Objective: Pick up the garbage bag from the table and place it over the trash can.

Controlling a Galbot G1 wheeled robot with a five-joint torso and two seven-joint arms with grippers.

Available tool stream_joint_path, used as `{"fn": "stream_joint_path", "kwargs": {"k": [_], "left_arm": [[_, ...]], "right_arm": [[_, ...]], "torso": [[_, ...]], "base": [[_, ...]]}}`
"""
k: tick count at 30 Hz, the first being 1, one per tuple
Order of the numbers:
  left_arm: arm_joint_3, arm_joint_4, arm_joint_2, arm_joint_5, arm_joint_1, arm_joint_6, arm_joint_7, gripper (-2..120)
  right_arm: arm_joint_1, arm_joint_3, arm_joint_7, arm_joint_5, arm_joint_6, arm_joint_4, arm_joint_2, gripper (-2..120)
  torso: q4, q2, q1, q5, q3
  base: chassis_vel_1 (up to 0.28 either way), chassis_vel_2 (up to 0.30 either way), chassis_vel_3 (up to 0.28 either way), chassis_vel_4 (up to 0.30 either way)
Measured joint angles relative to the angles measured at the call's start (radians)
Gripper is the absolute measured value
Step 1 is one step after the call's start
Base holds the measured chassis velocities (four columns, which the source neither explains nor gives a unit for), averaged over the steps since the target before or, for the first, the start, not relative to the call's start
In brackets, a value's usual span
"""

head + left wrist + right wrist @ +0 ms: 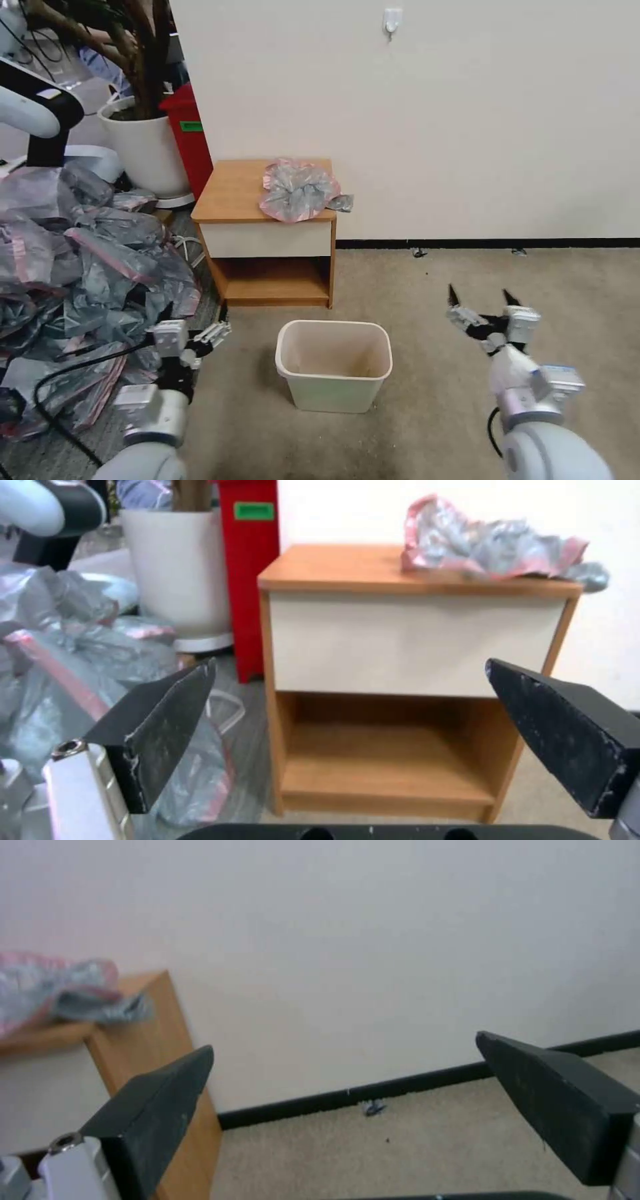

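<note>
Your left hand [212, 331] hung released, left of the trash can [333, 364]. Behind the can stood the worktop [230, 193], the garbage bag [298, 189] crumpled on its right part (one corner overhanging). Your right hand [481, 299] waited released, right of the can.

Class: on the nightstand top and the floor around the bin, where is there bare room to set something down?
Free: the table top's left half, beside the garbage bag; carpet right of the trash can. Crowded: the bag heap left.
</note>
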Motion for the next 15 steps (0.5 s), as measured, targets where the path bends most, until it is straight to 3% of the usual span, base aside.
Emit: {"fn": "stream_joint_path", "kwargs": {"k": [6, 15], "left_arm": [[0.002, 0.029, 0.012, -0.003, -0.008, -0.028, 0.006, 100], [0.007, 0.066, 0.015, -0.006, -0.021, -0.078, 0.045, 100]], "right_arm": [[0.014, 0.014, -0.001, 0.057, 0.003, 0.004, 0.012, 100], [0.070, -0.066, 0.104, 0.164, 0.007, -0.053, -0.006, 100]], "torso": [[0.0001, 0.000, 0.000, 0.0006, 0.000], [0.0000, 0.000, 0.000, 0.0007, 0.000]], "base": [[0.000, 0.000, 0.000, 0.000], [0.000, 0.000, 0.000, 0.000]]}}
